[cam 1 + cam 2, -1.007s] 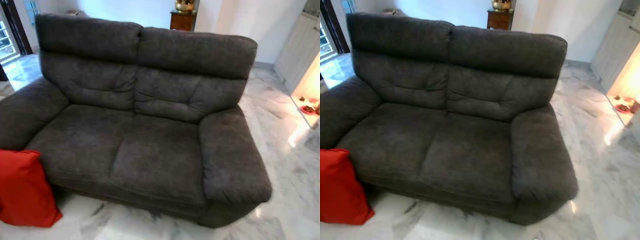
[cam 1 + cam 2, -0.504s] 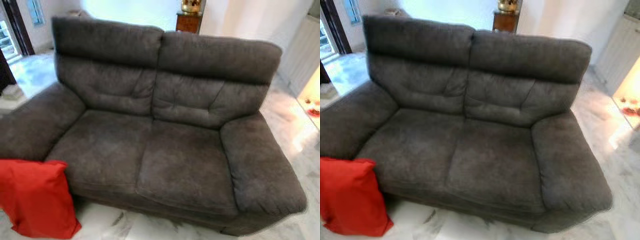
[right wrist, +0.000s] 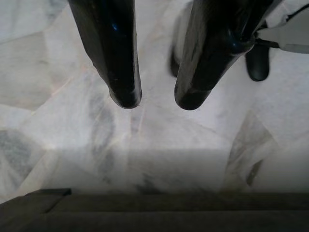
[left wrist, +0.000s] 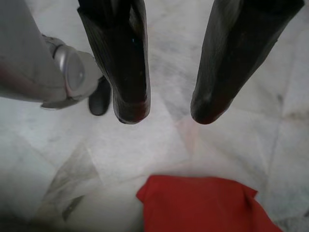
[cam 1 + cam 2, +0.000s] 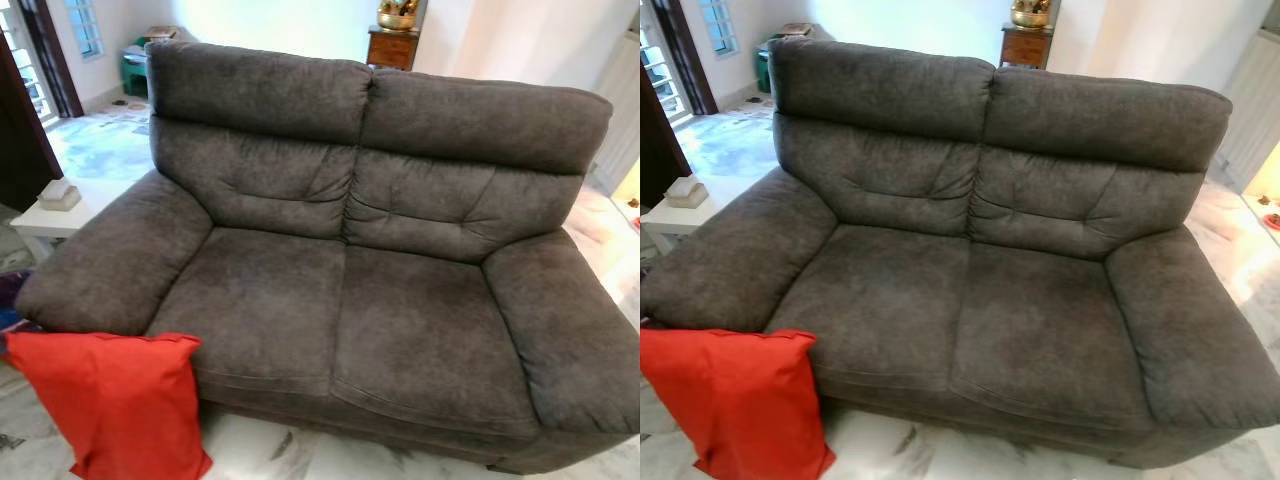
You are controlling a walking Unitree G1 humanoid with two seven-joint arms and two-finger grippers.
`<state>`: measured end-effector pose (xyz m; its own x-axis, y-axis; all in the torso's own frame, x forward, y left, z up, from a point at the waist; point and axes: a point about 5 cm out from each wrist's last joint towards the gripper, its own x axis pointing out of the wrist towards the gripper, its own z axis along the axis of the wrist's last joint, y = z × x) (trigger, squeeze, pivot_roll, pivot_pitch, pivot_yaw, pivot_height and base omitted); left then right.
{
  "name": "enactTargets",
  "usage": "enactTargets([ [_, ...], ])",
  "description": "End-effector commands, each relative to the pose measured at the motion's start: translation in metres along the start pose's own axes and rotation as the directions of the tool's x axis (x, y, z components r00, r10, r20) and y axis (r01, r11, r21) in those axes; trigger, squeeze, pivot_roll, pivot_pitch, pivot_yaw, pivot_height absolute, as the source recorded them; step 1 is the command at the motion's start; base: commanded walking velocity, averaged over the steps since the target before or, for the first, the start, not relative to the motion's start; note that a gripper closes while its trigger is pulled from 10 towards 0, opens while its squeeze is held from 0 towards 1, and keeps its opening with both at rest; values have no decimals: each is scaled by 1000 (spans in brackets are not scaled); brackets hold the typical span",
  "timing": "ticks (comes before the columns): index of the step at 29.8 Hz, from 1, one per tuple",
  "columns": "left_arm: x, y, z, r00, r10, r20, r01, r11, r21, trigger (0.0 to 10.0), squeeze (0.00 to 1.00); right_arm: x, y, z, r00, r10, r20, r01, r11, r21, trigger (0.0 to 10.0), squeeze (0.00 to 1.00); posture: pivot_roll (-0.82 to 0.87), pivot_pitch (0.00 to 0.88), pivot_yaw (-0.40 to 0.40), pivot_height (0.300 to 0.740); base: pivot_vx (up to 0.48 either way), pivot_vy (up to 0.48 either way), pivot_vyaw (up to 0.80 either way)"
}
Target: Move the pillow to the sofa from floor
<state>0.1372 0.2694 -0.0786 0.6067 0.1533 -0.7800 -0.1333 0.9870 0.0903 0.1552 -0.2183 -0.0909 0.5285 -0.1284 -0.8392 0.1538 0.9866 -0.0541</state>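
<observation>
White marble floor [image 5: 270, 455] with grey veining runs under and around everything we see. Grey two-seat sofa [image 5: 380, 270] sits square before us, both seat cushions bare. Red pillow [image 5: 115, 400] stands on the floor, propped upright against the sofa's front, just below the arm on our left side; its top edge reaches about the level of the seat. Low white counter [image 5: 35, 218] stands beside that same sofa arm, carrying a small pale box [image 5: 58, 193]. Wooden cabinet [image 5: 392, 48] shows behind the sofa back, a brass-coloured vessel [image 5: 397, 14] on top.

Left gripper [image 4: 166, 113] hangs over the marble, jaws apart and holding nothing, with the red pillow on the floor just beyond its tips. Right gripper [image 3: 155, 102] likewise hangs above the floor, jaws parted and empty, the sofa's dark base edge beyond them.
</observation>
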Motion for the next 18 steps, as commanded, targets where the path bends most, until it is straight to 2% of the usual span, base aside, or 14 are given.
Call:
enactTargets([
  [1,10,-27,7,995,-35,-96,42,997,67,10000,0,5,43,21,993,110,41,-115,979,166,10000,0,209,65,-5,740,0,480,0],
  [13,10,-27,7,995,-31,-97,37,997,61,10000,0,5,42,22,993,113,42,-119,980,162,10000,0,208,67,-10,740,0,470,0],
  [18,10,-26,7,995,-29,-93,35,998,60,10000,0,5,42,22,993,113,43,-119,980,163,10000,0,204,66,-9,740,0,52,0],
])
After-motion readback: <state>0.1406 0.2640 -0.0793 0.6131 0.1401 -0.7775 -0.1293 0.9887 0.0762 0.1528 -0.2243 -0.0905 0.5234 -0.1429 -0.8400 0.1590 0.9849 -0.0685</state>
